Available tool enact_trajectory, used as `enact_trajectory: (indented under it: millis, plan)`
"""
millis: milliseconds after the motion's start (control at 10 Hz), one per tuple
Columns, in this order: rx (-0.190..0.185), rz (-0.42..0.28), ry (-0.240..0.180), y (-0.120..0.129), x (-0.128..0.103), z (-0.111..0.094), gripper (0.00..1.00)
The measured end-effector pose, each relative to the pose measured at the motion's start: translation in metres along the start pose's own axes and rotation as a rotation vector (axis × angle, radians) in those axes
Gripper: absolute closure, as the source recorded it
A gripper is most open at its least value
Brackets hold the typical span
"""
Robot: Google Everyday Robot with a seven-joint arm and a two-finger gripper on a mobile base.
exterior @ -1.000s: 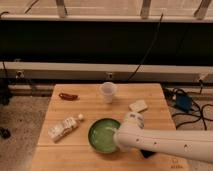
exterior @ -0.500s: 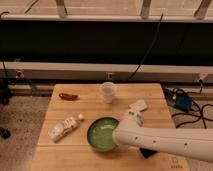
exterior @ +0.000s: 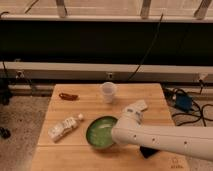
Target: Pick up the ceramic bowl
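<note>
Arm shifted left slightly; fingers (exterior: 118,136) together at ceramic bowl (exterior: 101,132) right rim; bowl upright, round.

Smooth white tubular arm (exterior: 165,137) ends in a white claw (exterior: 148,151).

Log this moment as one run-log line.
stage: grasping | gripper: shut, at right rim of ceramic bowl | bowl: just above wooden table | nearby: white cup, bottle
</note>
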Motion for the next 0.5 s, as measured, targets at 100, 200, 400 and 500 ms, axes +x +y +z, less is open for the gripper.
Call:
enact_trajectory:
  millis: [100,200,400,500]
  plan:
    - [0.002,-0.002,0.003,-0.0015,0.0005,-0.0017,0.91]
    - [0.004,-0.005,0.006,-0.0034,0.0010,-0.0039,0.91]
    - [0.008,-0.010,0.011,-0.0064,0.0011,-0.0078,0.91]
    - [0.011,-0.013,0.013,-0.0080,0.0010,-0.0096,0.91]
